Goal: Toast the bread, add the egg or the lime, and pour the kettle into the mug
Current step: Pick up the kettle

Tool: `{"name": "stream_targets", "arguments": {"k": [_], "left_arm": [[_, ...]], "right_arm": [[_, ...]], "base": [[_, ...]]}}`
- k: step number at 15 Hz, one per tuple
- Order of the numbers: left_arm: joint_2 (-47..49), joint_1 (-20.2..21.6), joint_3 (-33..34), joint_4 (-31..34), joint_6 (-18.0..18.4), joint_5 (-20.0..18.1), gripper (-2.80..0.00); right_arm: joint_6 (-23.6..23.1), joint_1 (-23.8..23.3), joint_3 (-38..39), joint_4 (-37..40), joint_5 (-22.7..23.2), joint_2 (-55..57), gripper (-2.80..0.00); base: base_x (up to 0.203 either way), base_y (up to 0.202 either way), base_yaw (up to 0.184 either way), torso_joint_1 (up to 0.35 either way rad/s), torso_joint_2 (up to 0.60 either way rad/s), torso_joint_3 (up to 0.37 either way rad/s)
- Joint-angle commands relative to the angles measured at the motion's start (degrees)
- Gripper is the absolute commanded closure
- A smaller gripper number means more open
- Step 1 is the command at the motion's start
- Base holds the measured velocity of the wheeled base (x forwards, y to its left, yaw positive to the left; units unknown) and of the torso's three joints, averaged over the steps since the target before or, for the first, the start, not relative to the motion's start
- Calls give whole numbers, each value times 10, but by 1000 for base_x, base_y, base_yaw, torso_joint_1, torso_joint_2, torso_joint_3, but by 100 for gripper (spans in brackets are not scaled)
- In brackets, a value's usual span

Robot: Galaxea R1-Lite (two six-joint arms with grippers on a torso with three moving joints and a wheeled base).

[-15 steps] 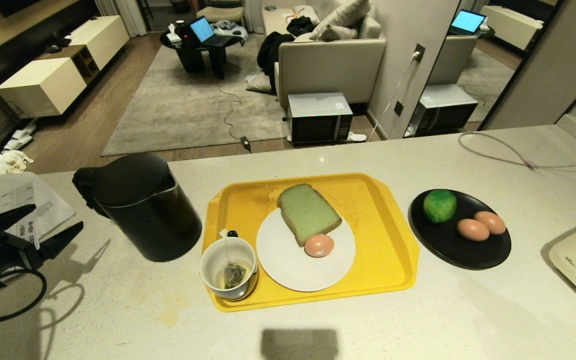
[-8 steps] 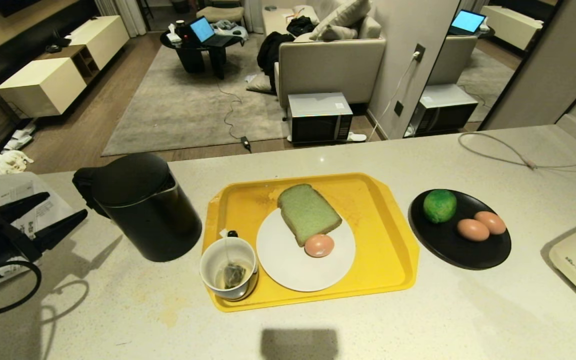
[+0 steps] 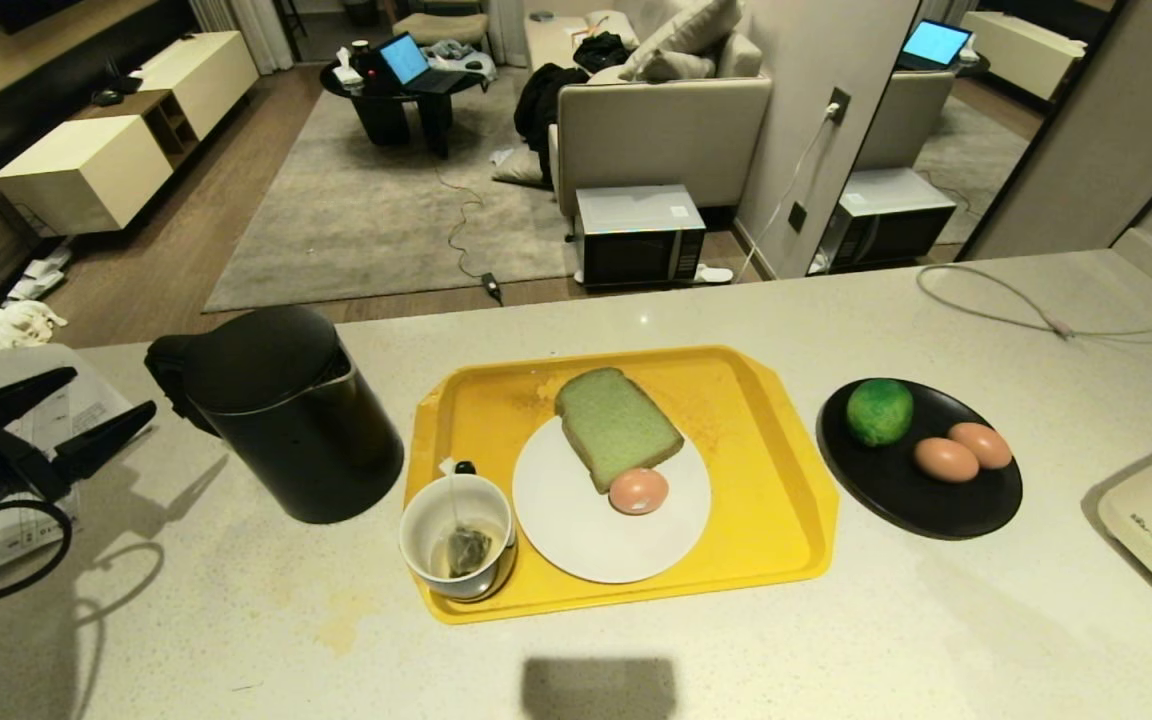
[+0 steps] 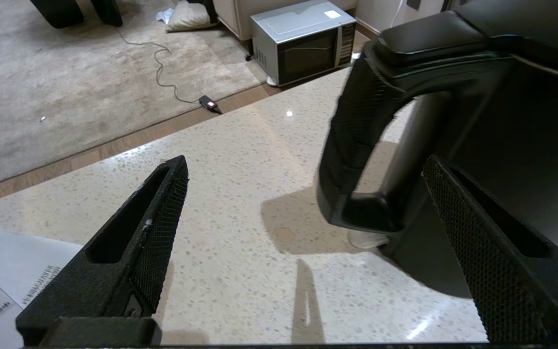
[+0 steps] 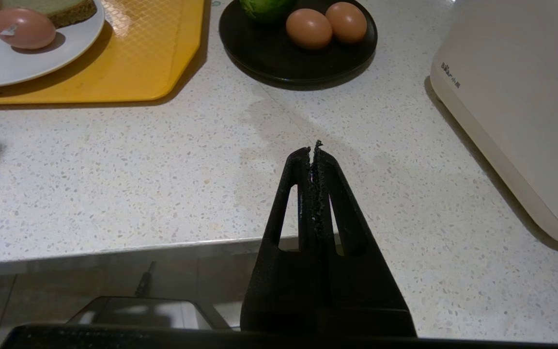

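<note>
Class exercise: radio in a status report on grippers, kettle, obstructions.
Left gripper open, short of kettle handle. Right gripper shut, parked. Nothing between.

The left gripper [image 3: 101, 395] reaches in low from the robot's left side, roughly level, its two black fingers [image 4: 153, 213] spread wide apart with nothing between them. The right gripper [image 5: 314, 150] is parked low in front of the robot, its fingers pressed together and empty.
</note>
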Motion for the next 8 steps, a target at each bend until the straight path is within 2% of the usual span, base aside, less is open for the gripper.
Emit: {"name": "stream_targets", "arguments": {"k": [1,6,8], "left_arm": [[18,1,-18,-3,0,-3,-280],[50,-1,-90,49,4,-3,-280],[56,-10,-96,59,4,-3,-280]], "right_arm": [[0,0,1,0,0,0,0],[0,0,1,0,0,0,0],[0,0,1,0,0,0,0]], "base": [[0,0,0,0,0,0],[0,0,0,0,0,0],[0,0,0,0,0,0]]}}
